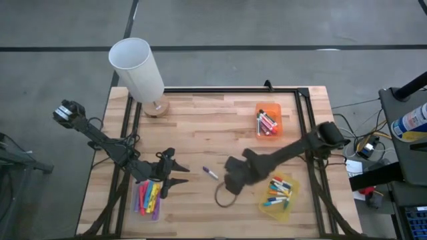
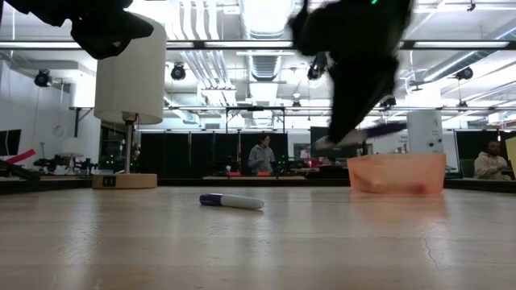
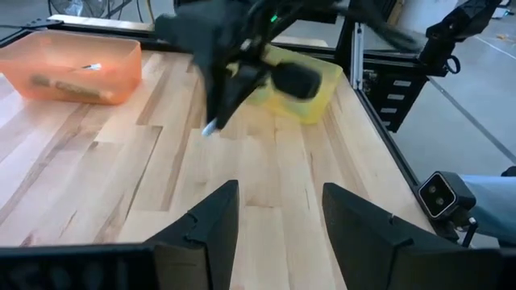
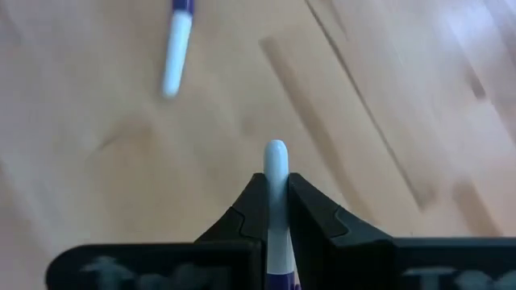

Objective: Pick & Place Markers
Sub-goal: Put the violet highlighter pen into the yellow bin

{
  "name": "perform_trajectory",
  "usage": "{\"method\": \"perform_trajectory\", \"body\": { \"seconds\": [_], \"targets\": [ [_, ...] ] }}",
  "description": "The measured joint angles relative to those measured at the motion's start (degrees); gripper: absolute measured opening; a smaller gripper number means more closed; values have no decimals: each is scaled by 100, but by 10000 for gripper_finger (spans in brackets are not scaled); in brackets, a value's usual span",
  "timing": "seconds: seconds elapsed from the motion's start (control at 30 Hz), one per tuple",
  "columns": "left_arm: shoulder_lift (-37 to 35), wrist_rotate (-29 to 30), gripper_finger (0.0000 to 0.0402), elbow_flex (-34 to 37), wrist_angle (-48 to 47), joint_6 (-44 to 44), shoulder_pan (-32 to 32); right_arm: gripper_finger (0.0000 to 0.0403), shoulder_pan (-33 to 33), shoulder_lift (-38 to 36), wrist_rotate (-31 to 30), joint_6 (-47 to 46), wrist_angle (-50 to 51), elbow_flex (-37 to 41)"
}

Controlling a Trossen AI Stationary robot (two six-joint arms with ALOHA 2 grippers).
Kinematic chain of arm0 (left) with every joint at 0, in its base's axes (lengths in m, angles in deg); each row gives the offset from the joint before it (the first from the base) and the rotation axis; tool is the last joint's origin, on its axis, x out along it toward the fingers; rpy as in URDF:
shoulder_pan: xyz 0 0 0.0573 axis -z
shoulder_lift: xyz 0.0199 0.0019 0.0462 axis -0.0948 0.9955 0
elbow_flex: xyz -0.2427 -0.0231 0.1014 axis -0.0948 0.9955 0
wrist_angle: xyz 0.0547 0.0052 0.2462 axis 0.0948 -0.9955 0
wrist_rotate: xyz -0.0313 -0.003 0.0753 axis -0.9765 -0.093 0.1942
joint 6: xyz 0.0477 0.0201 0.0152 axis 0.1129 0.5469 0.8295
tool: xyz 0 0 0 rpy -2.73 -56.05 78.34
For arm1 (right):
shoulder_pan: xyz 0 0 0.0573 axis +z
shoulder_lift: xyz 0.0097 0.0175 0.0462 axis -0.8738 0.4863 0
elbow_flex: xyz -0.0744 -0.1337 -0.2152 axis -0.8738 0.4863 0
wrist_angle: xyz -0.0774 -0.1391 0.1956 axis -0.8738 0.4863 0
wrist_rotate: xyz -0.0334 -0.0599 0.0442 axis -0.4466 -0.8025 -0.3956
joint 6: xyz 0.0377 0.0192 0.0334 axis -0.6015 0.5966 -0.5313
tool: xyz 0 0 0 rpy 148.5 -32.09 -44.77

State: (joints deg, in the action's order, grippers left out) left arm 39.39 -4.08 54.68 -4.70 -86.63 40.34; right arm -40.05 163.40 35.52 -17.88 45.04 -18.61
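A white-barrelled marker (image 4: 276, 157) with a purple end (image 2: 387, 127) hangs above the middle of the table, and my right gripper (image 1: 233, 181) is shut on it. A second marker (image 1: 210, 173), white with a purple cap, lies flat on the wood just left of that gripper; it also shows in the low view as the marker on the table (image 2: 232, 201). My left gripper (image 1: 175, 175) waits open near the table's left front, beside a clear bin of markers (image 1: 148, 198), with nothing between its fingers (image 3: 210, 221). My right gripper pinches the marker's white barrel (image 4: 276, 165) between its two fingers, coming steeply from above. The white end sticks out past the fingertips, and the purple end (image 2: 387, 127) sticks out the other way. The marker hangs nearly level, clear of the table.
An orange bin (image 1: 268, 120) with markers stands at the far right. A yellow bin (image 1: 280, 197) with markers stands at the near right, close to my right arm. A white-shaded lamp (image 1: 137, 70) stands at the far left. Bare wood lies in the middle.
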Motion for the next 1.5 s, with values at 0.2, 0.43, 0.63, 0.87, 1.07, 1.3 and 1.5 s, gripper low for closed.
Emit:
{"method": "perform_trajectory", "body": {
  "seconds": [0.2,0.43,0.63,0.87,1.07,1.3,1.5],
  "targets": [
    [0,1,174,-2,-11,0,0,21,889,-440,-55,-1501,905,57],
    [0,-1,174,-2,-24,0,0,20,1987,-759,-452,-3521,1962,56],
    [0,-1,174,-2,-31,0,0,20,2599,-792,-487,-4812,2547,390],
    [0,-1,174,-2,-28,0,1,25,2805,-757,125,-5561,2461,992],
    [0,1,174,-2,-15,0,2,31,2803,-757,302,-5822,1889,1381],
    [0,-1,174,-2,-15,0,1,108,2750,-780,560,-6037,1888,1486],
    [0,0,174,-2,-20,0,1,168,2739,-860,417,-5950,2171,1258]
  ]
}}
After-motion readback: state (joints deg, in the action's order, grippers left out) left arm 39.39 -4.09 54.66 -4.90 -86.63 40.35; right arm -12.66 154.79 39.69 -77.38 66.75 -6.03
